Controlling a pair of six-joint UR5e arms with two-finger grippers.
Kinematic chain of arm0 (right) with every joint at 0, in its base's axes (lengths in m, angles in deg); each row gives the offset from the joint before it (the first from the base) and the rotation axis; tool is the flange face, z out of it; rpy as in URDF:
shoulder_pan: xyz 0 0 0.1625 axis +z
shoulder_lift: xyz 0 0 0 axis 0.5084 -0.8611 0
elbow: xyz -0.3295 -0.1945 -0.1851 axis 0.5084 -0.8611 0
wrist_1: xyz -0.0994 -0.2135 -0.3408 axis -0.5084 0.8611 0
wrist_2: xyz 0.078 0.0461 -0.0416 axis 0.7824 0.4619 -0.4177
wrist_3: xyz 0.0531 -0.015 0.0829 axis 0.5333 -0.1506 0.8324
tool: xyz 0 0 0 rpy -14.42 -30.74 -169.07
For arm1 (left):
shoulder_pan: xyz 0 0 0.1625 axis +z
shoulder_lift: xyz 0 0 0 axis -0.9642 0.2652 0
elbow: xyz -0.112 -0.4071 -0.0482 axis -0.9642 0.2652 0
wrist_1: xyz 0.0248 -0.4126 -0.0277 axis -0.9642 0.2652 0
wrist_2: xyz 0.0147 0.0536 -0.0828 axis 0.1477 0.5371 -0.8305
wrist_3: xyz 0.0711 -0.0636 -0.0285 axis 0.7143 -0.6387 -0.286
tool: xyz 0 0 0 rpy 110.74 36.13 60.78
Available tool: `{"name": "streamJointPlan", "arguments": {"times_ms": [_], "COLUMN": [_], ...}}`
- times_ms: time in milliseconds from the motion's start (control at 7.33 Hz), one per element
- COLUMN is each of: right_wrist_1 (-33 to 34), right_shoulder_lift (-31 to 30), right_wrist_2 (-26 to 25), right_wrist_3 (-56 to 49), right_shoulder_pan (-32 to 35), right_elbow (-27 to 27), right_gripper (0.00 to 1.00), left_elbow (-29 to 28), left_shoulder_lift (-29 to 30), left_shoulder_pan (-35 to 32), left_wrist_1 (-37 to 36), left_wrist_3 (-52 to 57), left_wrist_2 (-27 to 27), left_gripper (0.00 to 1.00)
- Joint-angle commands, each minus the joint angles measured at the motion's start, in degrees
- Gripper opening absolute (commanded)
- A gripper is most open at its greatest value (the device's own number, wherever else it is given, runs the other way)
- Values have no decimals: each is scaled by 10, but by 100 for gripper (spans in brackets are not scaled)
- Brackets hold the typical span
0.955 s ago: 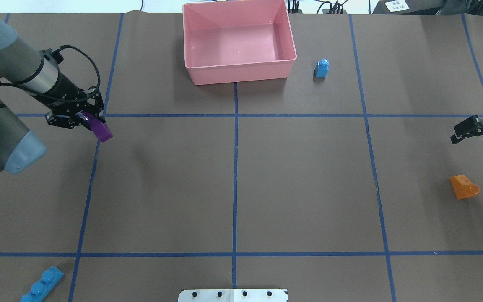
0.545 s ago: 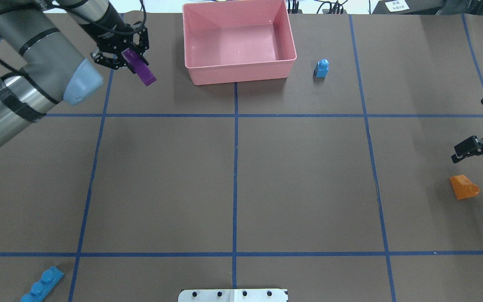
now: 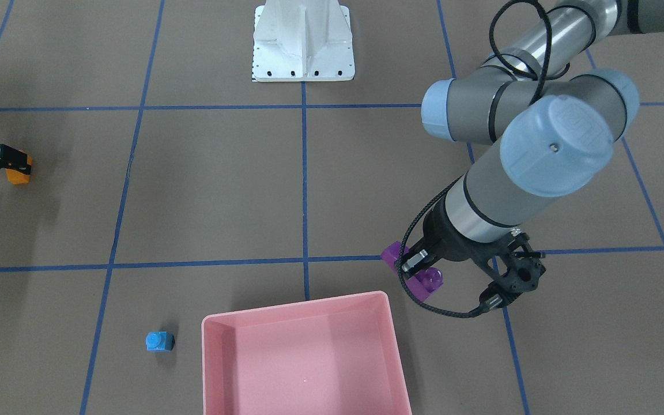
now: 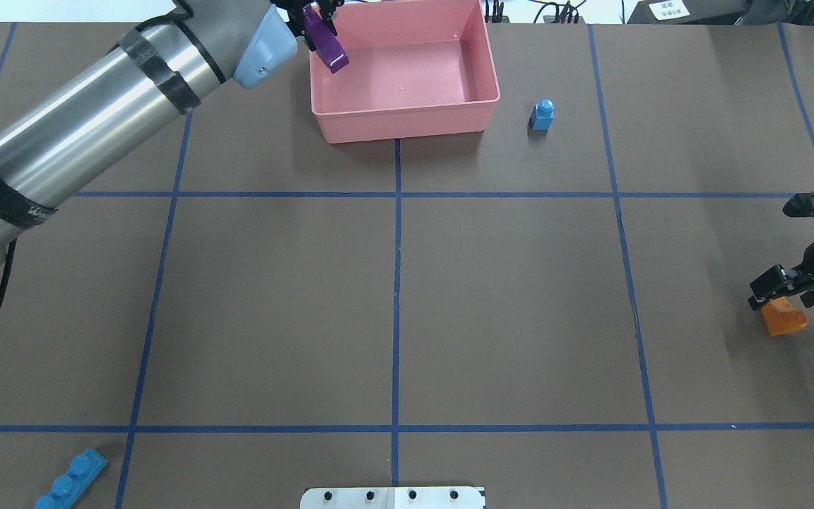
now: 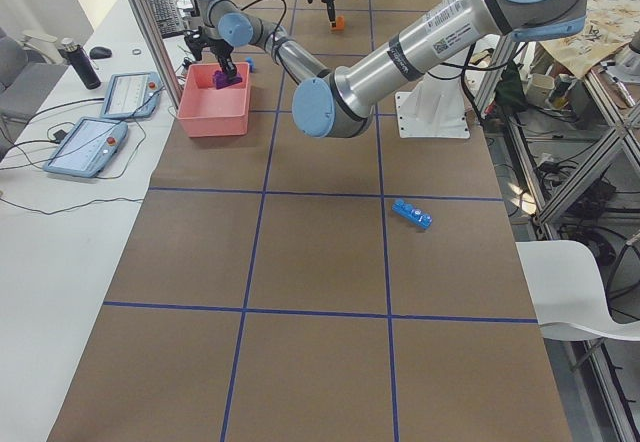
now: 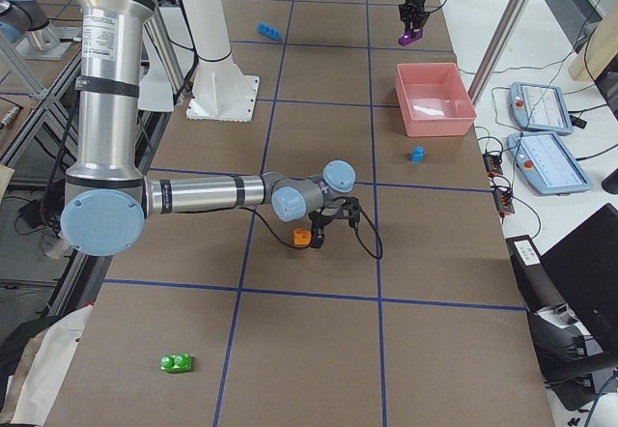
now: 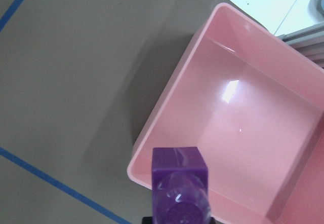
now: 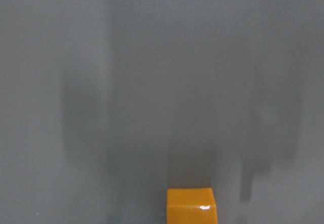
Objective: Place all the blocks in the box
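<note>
My left gripper [image 4: 316,15] is shut on the purple sloped brick [image 4: 329,48] and holds it over the near-left corner of the pink box [image 4: 407,131]. The left wrist view shows the brick [image 7: 179,188] above the box rim [image 7: 167,117]. The box is empty. My right gripper [image 4: 767,290] is open, just above and beside the orange brick [image 4: 783,318], apart from it. The orange brick shows at the bottom of the right wrist view [image 8: 192,206]. The small blue brick [image 4: 542,115] stands right of the box. The long blue brick [image 4: 71,481] lies near left. The green brick [image 6: 177,361] lies near right.
The white metal pedestal [image 3: 303,40] stands at the robot's edge of the table, at mid-width. Blue tape lines divide the brown table cover into squares. The left arm [image 4: 96,120] stretches across the left half of the table toward the box.
My left arm has carried the purple brick from the table's left side forward and right to the box's corner. My right gripper has moved closer to the orange brick.
</note>
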Motion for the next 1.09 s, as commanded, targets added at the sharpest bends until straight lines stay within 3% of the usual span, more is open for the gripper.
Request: {"name": "streamJointPlan", "arguments": {"times_ms": [0, 136, 409, 545, 682, 818, 955], "right_wrist_1": [-1, -1, 1, 1, 7, 8, 11], "right_shoulder_lift": [-10, -14, -14, -14, -7, 10, 50], "right_wrist_2": [1, 5, 18, 20, 22, 21, 18], "right_wrist_3": [1, 1, 1, 3, 8, 8, 21], "right_shoulder_pan": [-13, -12, -11, -10, -12, -10, 9], "right_elbow": [-1, 5, 16, 27, 38, 36, 33], "right_gripper": [76, 3, 0, 0, 0, 0, 0], "left_elbow": [-70, -90, -151, -161, -175, -175, -168], "left_shoulder_lift": [42, 50, 51, 52, 51, 52, 53], "left_shoulder_pan": [38, 58, 81, 78, 78, 70, 48], "left_wrist_1": [28, 50, 149, 162, 182, 185, 184], "left_wrist_3": [-13, -19, -21, -20, -14, -1, 4], "left_wrist_2": [59, 92, 145, 152, 162, 162, 142], "left_gripper": [0, 0, 0, 0, 45, 99, 100]}}
